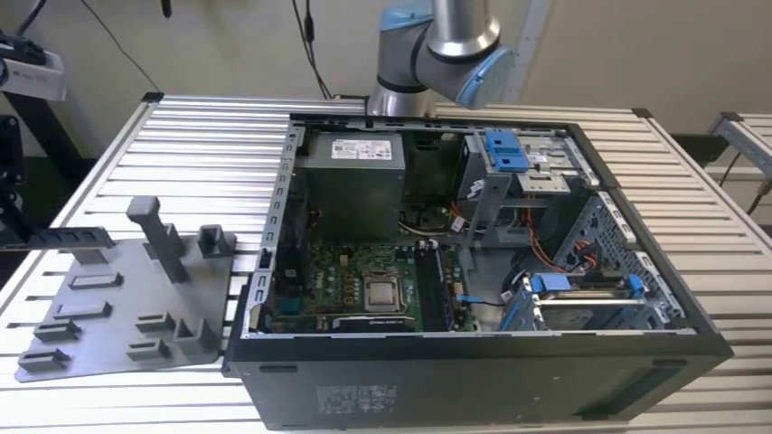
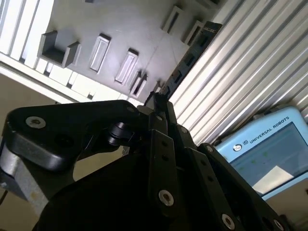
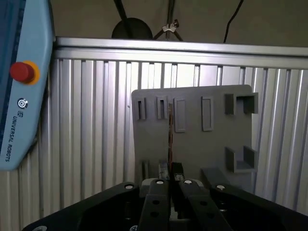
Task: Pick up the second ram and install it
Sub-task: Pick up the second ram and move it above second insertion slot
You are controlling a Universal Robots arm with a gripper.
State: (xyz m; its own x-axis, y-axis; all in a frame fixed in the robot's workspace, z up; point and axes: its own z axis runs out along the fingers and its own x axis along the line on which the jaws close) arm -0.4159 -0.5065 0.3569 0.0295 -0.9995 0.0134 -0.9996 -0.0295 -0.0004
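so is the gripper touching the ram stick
Touching. In the second wrist view the gripper has its fingertips clamped on the near end of the ram stick, which juts out over the grey fixture plate.

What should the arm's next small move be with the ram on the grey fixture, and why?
Probably a short straight lift. The gripper sits right at the second ram, which stands on edge over the grey fixture plate; rising straight should keep it from catching on the plate's raised holders.
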